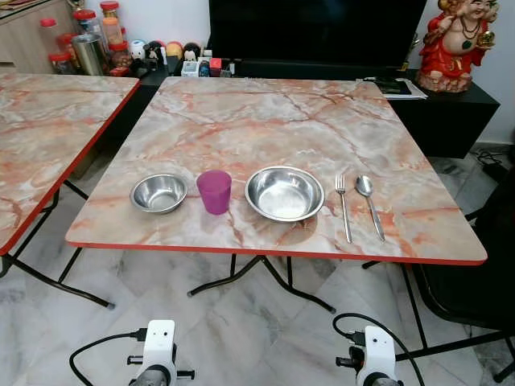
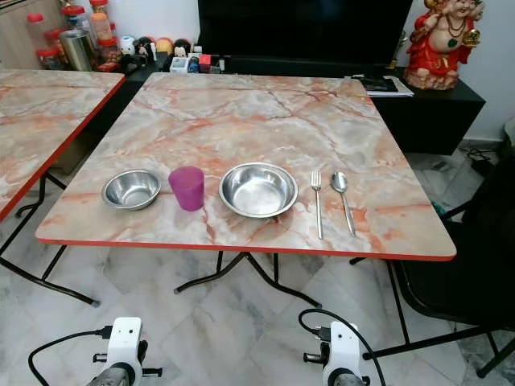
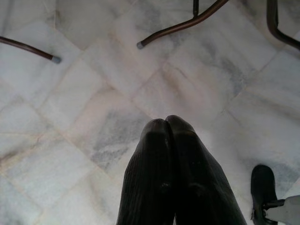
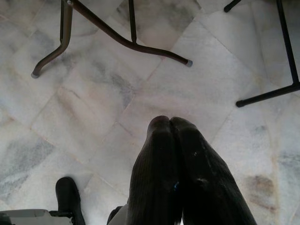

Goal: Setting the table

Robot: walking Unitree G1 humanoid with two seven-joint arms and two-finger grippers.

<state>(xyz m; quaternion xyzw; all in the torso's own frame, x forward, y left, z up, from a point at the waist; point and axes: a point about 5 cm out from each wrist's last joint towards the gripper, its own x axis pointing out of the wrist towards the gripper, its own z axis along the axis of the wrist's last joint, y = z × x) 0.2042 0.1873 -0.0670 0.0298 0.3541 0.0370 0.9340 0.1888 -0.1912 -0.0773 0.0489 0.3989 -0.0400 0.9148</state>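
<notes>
On the marble-patterned table [image 1: 265,121], near its front edge, stand a small steel bowl [image 1: 158,193], a purple cup [image 1: 214,191], a larger steel bowl [image 1: 284,193], a fork [image 1: 343,205] and a spoon [image 1: 368,203], in a row from left to right. Both arms hang low in front of the table, over the floor. My left gripper [image 3: 167,123] is shut with nothing in it. My right gripper [image 4: 169,123] is also shut and empty. The wrists show at the lower edge of the eye views, left [image 1: 157,354] and right [image 1: 376,358].
A second marble table [image 1: 40,137] stands at the left. Behind are a black TV cabinet [image 1: 451,112] with a red figurine [image 1: 455,40], jars and small toys [image 1: 105,40]. A dark chair [image 1: 483,273] stands at the right. Folding table legs [image 4: 112,37] cross the marble floor.
</notes>
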